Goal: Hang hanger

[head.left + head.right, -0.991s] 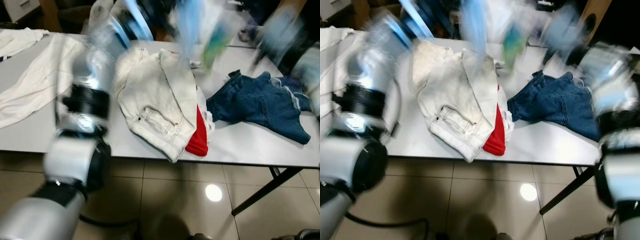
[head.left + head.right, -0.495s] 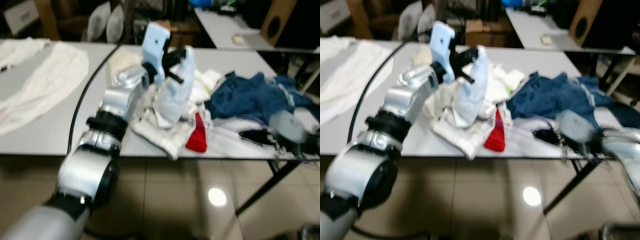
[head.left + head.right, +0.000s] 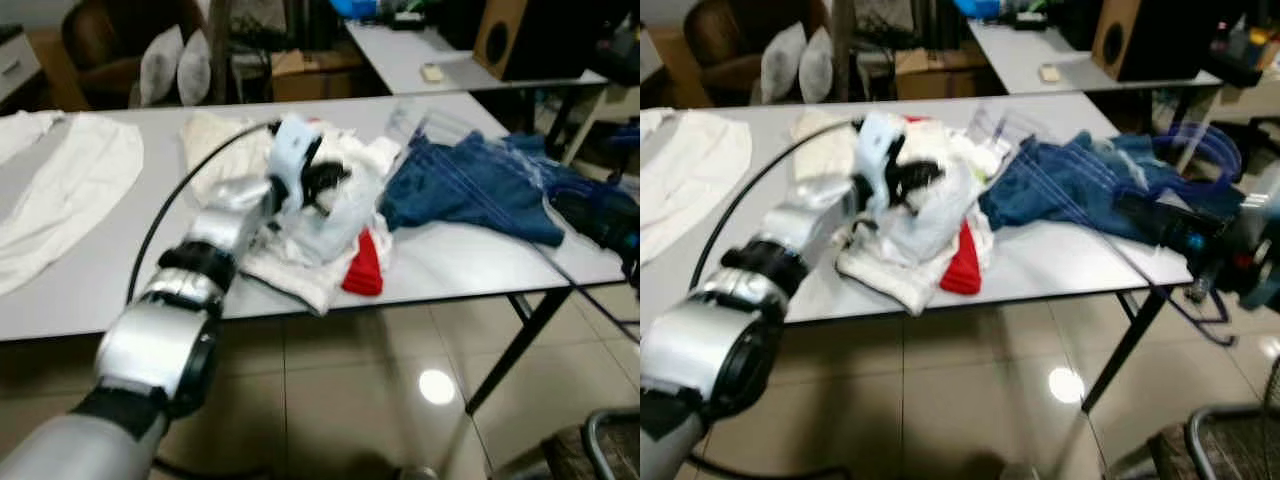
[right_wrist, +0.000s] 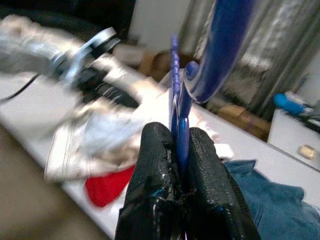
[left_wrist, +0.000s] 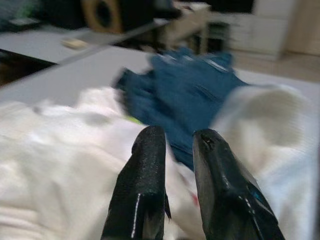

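A blue plastic hanger point(image 4: 220, 45) is clamped between the fingers of my right gripper point(image 4: 180, 132). The right gripper point(image 3: 1200, 240) hovers off the table's right end, past the blue jeans point(image 3: 470, 185), and the hanger point(image 3: 1208, 150) shows there as blurred blue arcs. My left arm reaches over the table to the pile of white clothes point(image 3: 300, 255). The left gripper point(image 3: 325, 180) is against a pale garment on top of that pile. In the left wrist view its fingers point(image 5: 145, 165) are close together with nothing visible between them.
The grey table point(image 3: 90, 290) also carries a red cloth point(image 3: 365, 270) and white garments point(image 3: 60, 190) at the left. A second table point(image 3: 420, 50), a speaker point(image 3: 500, 30) and cushions point(image 3: 170, 60) stand behind. A black chair point(image 3: 610, 440) sits on the tiled floor, lower right.
The camera has shifted and the blur has eased. My left gripper has come down from above the pile onto the white clothes. The right gripper with the hanger has moved out to the table's right end.
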`<state>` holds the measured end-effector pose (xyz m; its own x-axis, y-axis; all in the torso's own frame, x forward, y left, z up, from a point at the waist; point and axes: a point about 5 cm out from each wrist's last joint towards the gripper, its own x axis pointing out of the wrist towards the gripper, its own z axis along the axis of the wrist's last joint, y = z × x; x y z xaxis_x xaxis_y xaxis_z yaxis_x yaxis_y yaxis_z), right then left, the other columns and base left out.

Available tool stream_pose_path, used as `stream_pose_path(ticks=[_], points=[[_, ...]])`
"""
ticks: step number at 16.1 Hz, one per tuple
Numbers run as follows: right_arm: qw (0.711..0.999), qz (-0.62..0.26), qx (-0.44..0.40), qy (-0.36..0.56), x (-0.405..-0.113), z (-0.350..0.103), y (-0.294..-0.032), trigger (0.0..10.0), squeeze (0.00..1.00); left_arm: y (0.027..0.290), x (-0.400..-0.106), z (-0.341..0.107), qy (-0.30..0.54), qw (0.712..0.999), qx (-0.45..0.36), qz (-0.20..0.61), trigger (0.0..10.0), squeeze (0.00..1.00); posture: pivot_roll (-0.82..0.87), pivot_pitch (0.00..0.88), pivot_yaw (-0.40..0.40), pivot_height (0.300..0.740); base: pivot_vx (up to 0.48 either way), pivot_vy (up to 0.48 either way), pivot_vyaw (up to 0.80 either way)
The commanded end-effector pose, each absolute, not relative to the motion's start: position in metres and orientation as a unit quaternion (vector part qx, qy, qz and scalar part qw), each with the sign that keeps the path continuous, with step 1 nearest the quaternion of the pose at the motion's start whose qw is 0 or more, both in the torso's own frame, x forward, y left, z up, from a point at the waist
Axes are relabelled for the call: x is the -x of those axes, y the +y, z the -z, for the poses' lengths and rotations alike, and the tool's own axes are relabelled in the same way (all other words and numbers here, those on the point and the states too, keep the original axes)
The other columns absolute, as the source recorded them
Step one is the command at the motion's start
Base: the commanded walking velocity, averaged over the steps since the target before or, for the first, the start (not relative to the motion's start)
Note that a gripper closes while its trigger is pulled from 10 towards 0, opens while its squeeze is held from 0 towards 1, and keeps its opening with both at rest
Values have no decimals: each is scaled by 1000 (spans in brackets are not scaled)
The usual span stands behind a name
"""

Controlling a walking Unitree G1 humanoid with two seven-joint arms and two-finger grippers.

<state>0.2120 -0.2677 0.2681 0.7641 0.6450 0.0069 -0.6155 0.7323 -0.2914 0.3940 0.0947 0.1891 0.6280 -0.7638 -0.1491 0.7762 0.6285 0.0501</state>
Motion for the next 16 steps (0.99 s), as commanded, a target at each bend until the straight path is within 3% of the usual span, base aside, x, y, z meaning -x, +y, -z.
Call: stream_pose_path(ticks=[1,4,6,8,9,10,11,12,13,14,16], points=[[948,-289,110,-68,-217,-269,-264,10000,0,112,-391,-191,76,881,-94,456,10000,1000,-305,0,82,740,0,0,0],[969,-231,64,-64,-230,-252,-252,10000,0,147,-381,-184,117,857,-164,474,10000,1000,-293,0,81,740,0,0,0],[980,-186,18,-71,-239,-244,-240,10000,0,162,-372,-192,89,856,-130,493,10000,1000,-281,0,93,740,0,0,0],[984,-152,-17,-89,-246,-241,-231,10000,0,169,-369,-209,-16,886,-41,461,10000,1000,-280,0,102,740,0,0,0],[986,-126,-39,-101,-248,-237,-222,10000,0,176,-364,-211,-66,916,29,395,10000,1000,-276,0,108,740,0,0,0],[986,-122,-44,-102,-248,-235,-218,10000,0,177,-362,-209,-72,925,38,370,10000,1000,-273,0,113,740,0,0,0],[988,-109,-54,-93,-250,-228,-209,10000,0,175,-351,-203,-91,936,44,337,10000,878,-265,0,116,740,0,0,0],[989,-105,-57,-90,-251,-226,-205,10000,0,173,-347,-202,-102,940,35,325,10000,878,-262,0,115,740,0,0,0],[990,-97,-58,-84,-252,-221,-199,10000,0,172,-342,-196,-104,954,30,278,10000,0,-258,0,113,740,0,0,0],[995,-58,-36,-75,-252,-212,-198,10000,0,175,-338,-183,-88,977,7,194,10000,0,-234,0,82,740,0,0,0],[998,6,-29,-54,-247,-193,-198,10000,0,171,-319,-163,-46,989,-24,141,10000,0,-209,0,48,740,0,364,0]])
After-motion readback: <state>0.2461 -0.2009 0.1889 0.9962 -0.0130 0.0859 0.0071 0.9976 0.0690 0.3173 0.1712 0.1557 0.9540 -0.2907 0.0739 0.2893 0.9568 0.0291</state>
